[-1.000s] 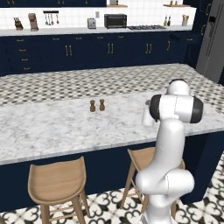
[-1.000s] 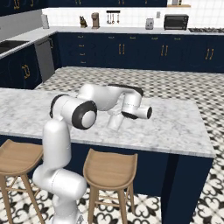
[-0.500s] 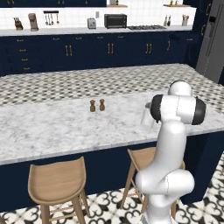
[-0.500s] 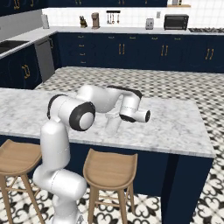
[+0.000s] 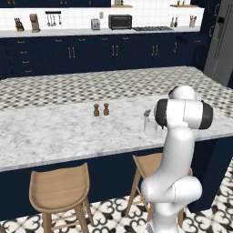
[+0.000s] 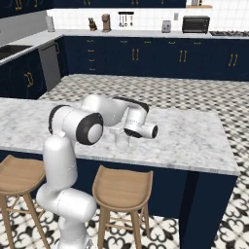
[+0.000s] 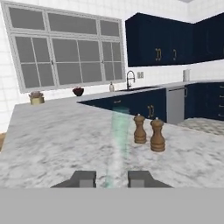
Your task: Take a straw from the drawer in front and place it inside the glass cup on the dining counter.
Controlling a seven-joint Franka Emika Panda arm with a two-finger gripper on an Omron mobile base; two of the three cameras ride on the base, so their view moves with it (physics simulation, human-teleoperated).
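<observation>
Two brown wooden shakers (image 7: 148, 131) stand on the long white-grey marble dining counter (image 5: 54, 132). Gripper (image 7: 111, 178) holds a pale green translucent straw (image 7: 119, 144), fingers clamped on it, near the counter. Small clear glass cup (image 5: 149, 123) sits beside the arm. Straw fetched; insertion left, judging so.
</observation>
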